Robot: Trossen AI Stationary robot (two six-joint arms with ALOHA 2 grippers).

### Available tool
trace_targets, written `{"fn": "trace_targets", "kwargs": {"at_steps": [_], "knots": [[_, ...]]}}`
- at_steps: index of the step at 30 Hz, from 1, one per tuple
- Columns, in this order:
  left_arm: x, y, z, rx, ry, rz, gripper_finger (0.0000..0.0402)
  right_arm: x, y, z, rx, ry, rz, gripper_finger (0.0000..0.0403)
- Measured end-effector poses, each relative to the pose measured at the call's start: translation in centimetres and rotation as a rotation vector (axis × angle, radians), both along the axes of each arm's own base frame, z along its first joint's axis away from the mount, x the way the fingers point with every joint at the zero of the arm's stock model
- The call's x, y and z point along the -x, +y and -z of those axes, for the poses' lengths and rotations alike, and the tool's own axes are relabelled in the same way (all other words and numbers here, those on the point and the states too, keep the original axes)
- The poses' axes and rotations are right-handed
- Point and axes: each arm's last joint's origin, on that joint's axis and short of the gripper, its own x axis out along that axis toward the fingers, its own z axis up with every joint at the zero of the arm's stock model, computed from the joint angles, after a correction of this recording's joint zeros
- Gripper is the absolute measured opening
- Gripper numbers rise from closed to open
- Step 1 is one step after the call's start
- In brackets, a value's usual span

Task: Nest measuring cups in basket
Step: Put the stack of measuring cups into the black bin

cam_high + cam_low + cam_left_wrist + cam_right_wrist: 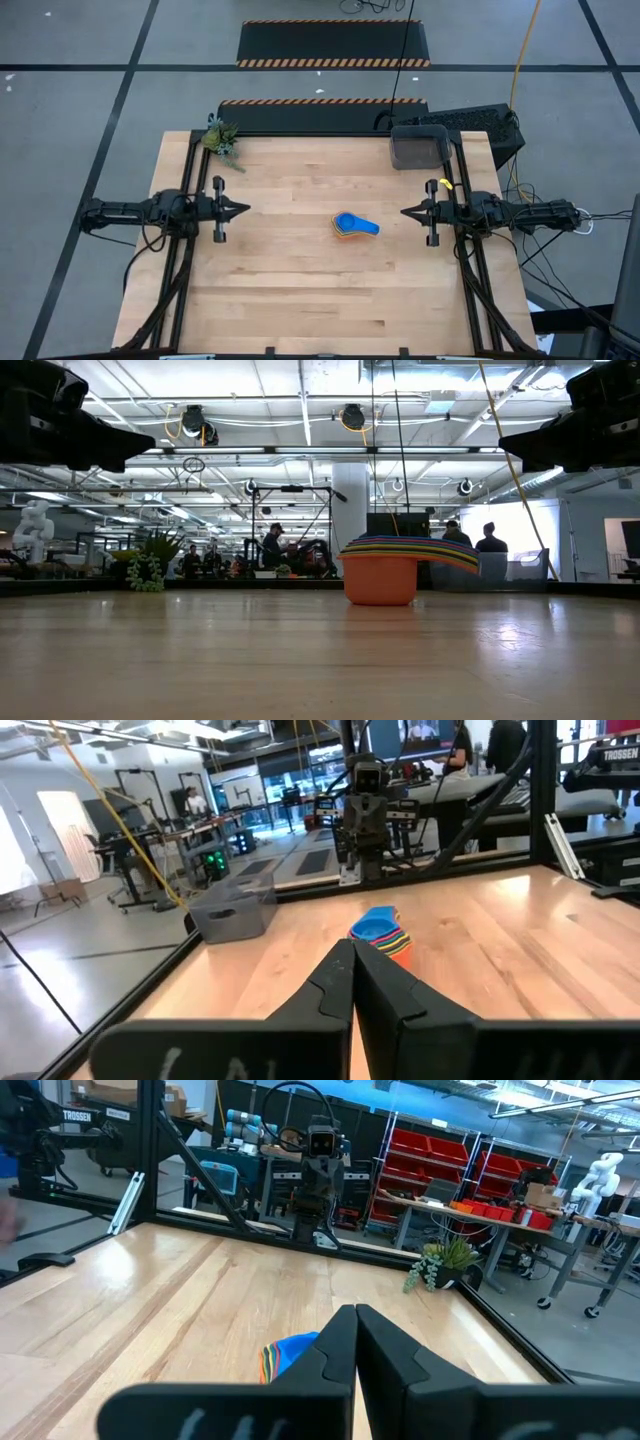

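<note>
The measuring cups stand nested in one stack on the bare table, right of centre, blue cup on top and orange cup at the bottom; the handles fan toward the right. The stack also shows in both wrist views. The dark grey basket sits at the table's far right corner, apart from the stack. My left gripper hovers shut at the left edge, pointing level toward the centre. My right gripper hovers shut at the right edge, pointing at the stack. Neither touches anything.
A small green plant lies at the far left corner. A black keyboard-like box stands behind the basket, off the table. Bare wood lies between the grippers and along the near edge. People stand in the room beyond.
</note>
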Motion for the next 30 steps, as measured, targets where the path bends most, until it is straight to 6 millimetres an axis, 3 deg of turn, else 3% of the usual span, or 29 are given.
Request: {"fn": "trace_targets", "kwargs": {"at_steps": [7,26,30], "knots": [[0.01,0.01,-0.19,0.0,-0.02,-0.002,0.0035,0.0,0.0,0.0,0.0,0.0,0.0,0.0],[0.02,0.01,-0.27,0.001,-0.028,-0.002,0.0035,0.0,0.0,0.0,0.0,0.0,0.0,0.0],[0.08,0.29,-0.61,-0.132,-0.049,-0.103,0.0035,0.0,-0.01,-0.09,0.11,-0.007,0.005,0.0]]}}
